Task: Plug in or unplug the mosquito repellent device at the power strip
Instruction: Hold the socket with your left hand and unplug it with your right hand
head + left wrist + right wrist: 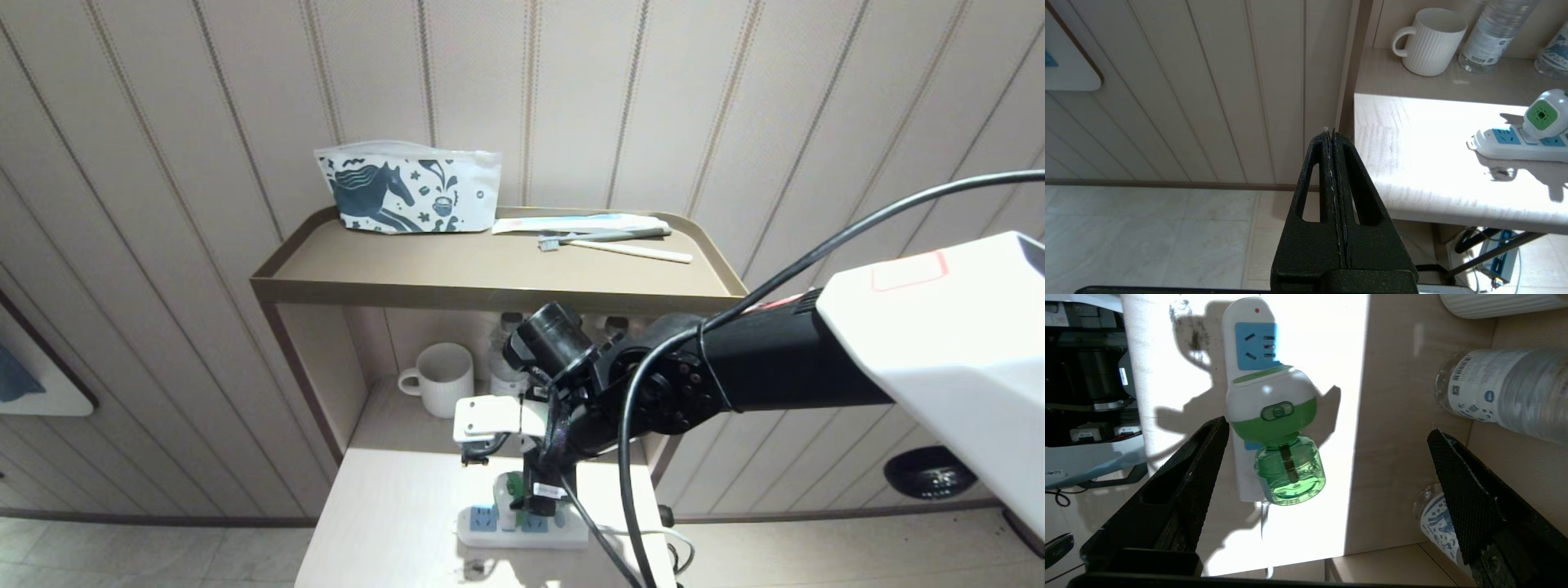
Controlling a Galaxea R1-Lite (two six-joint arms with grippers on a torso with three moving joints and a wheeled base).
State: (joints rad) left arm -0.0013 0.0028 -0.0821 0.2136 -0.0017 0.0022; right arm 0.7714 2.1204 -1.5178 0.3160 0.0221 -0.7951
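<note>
The mosquito repellent device (1272, 412), its clear bottle (1290, 475) holding green liquid, sits plugged into the power strip (1249, 343). Right gripper (1327, 457) hovers released above it; left gripper (1333, 136) clenched, empty.

Left gripper (1333, 134) fingers pressed together; mosquito repellent device (1544, 115) plugged into power strip (1502, 143).

A home or guest room, probably a bedroom or washroom corner: panelled wall (612, 106), tiled floor (1147, 237), a small shelf unit (490, 282) holding a horse-print toiletry pouch (408, 192) and toothbrush (604, 237), with a white mug (441, 380) and water bottles (1502, 392) above a pale worktop (392, 506).
</note>
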